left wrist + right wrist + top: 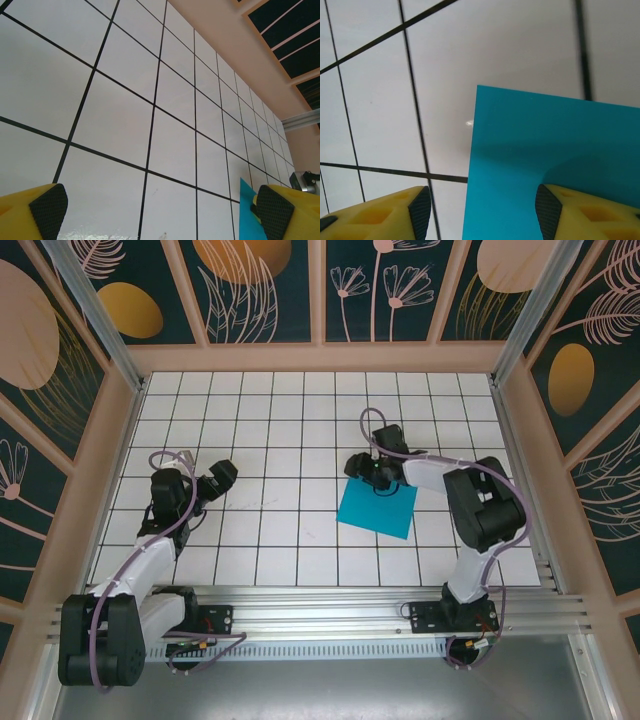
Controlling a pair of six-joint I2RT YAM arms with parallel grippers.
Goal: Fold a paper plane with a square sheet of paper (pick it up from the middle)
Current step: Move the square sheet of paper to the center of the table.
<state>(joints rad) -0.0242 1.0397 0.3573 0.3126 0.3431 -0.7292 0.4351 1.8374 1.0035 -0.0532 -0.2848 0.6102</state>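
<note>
The sheet [385, 512] lies flat on the table [270, 430], right of centre in the top view. The right gripper [381, 480] hangs over its upper edge, jaws partly apart (one pad [547, 207] above paper, the other above tile), gripping nothing. The left gripper [216, 480], at centre left, gapes wide and empty.

Bright even light, soft shadow on the square sheet of paper [555, 135], faint glare low on the counter [115, 220], right wrist view's grid lines blurred.
</note>
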